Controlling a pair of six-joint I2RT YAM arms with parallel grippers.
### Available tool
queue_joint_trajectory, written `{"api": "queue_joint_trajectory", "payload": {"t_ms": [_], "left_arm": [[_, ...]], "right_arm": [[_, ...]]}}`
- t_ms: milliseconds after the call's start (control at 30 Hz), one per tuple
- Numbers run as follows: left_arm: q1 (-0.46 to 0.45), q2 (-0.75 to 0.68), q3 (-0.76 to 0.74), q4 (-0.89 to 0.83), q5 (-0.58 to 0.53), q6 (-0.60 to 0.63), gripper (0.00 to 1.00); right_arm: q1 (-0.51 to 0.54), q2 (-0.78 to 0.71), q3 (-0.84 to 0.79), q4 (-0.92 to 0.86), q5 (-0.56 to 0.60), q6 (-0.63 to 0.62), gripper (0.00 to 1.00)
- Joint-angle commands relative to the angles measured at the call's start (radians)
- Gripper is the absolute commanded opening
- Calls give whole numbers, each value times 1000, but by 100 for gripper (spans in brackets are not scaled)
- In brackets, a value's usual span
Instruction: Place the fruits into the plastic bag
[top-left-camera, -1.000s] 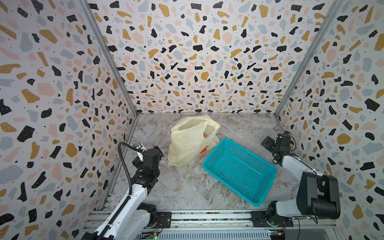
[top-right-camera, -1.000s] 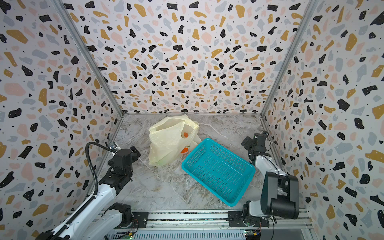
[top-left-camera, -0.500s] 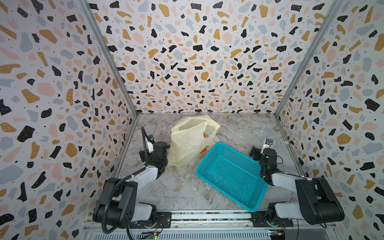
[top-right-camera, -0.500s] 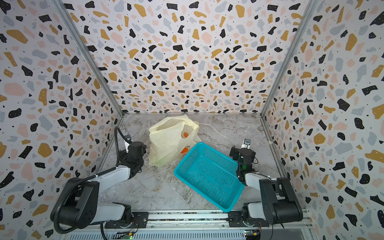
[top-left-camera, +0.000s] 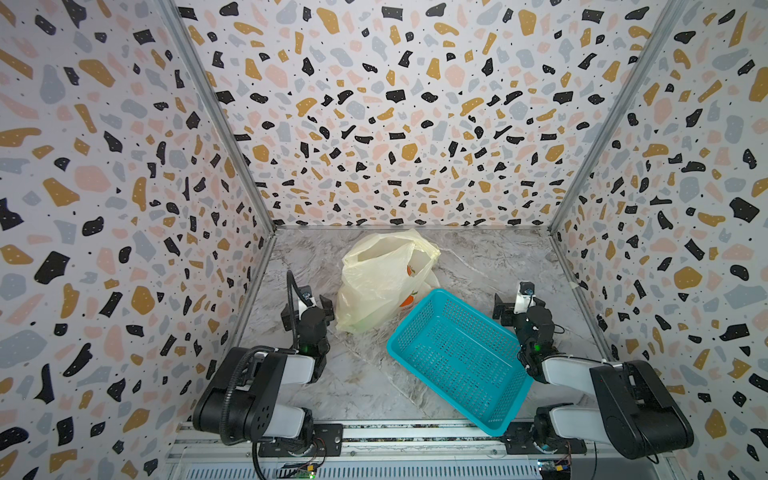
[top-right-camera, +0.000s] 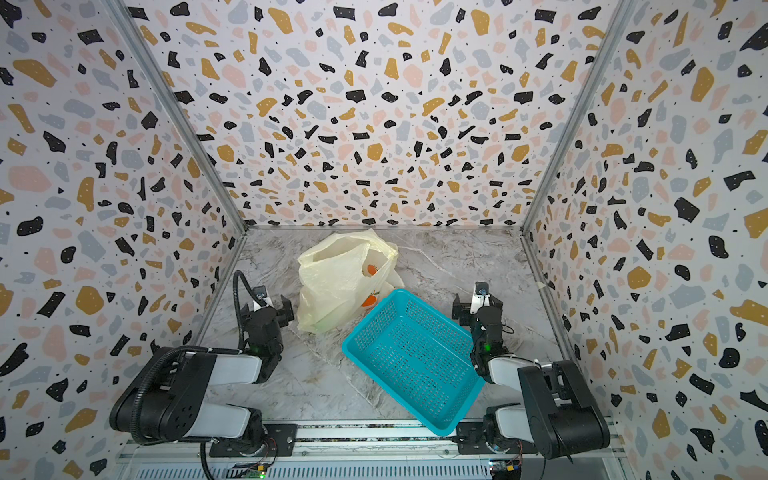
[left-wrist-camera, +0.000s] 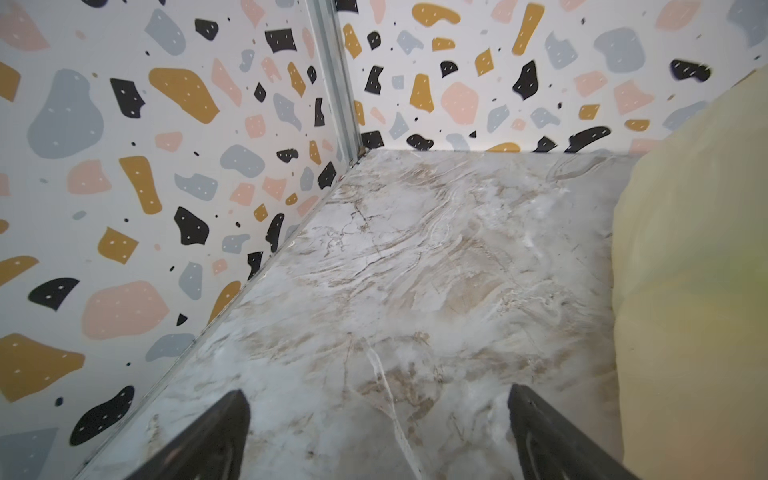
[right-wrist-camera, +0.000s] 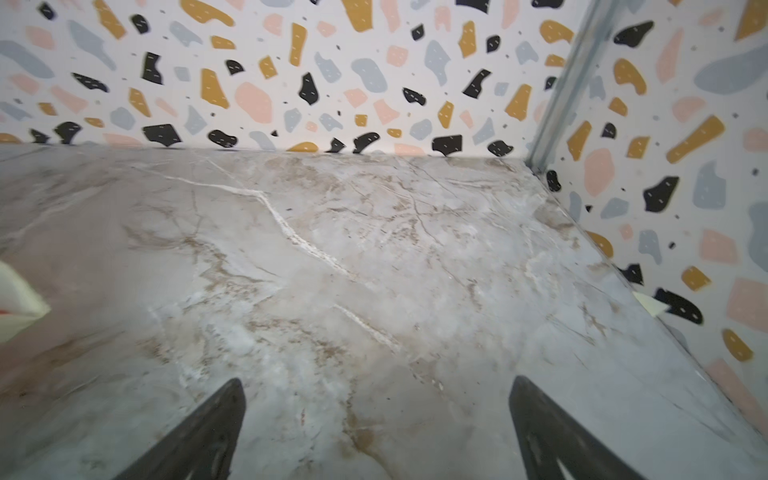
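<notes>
The plastic bag (top-left-camera: 380, 286) (top-right-camera: 336, 286) stands crumpled at the middle back of the marble table, mouth upward. Orange fruits (top-left-camera: 409, 270) (top-right-camera: 371, 269) show through its thin side; other fruits are hidden. My left gripper (top-left-camera: 307, 312) (top-right-camera: 266, 310) rests low just left of the bag, open and empty. In the left wrist view the left gripper (left-wrist-camera: 376, 392) has only bare marble between its fingers, with the bag (left-wrist-camera: 685, 291) beside it. My right gripper (top-left-camera: 518, 306) (top-right-camera: 476, 305) (right-wrist-camera: 376, 381) stands open and empty over bare table right of the basket.
An empty teal basket (top-left-camera: 505, 401) (top-right-camera: 451, 409) lies tilted between the arms, touching the bag's front, its near corner over the front rail. Speckled walls close in left, back and right. A corner of the bag (right-wrist-camera: 16, 303) shows in the right wrist view.
Both arms have drawn back a little toward the front rail. The basket has slid a little left and toward the front. The bag has not moved.
</notes>
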Motion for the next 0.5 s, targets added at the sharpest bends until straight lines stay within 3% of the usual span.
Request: {"api": "queue_joint_trajectory", "payload": {"t_ms": [0, 100, 200, 300, 333, 433, 467], "left_arm": [[19, 6, -11, 156, 107, 28, 100], [24, 8, -5, 153, 116, 28, 100], [24, 9, 1, 138, 116, 28, 100], [25, 9, 3, 137, 117, 27, 100], [25, 9, 3, 136, 118, 26, 100], [27, 12, 5, 135, 117, 26, 99], [27, 11, 5, 135, 119, 27, 100]], "right_arm": [[24, -19, -2, 47, -47, -58, 99], [27, -22, -8, 53, 19, -74, 99], [10, -30, -62, 176, 67, -98, 99], [-39, -18, -68, 204, -22, -102, 99], [-73, 17, -95, 285, -87, -101, 99], [-150, 246, -155, 676, -135, -35, 99], [-177, 205, -122, 539, -197, -24, 99]]}}
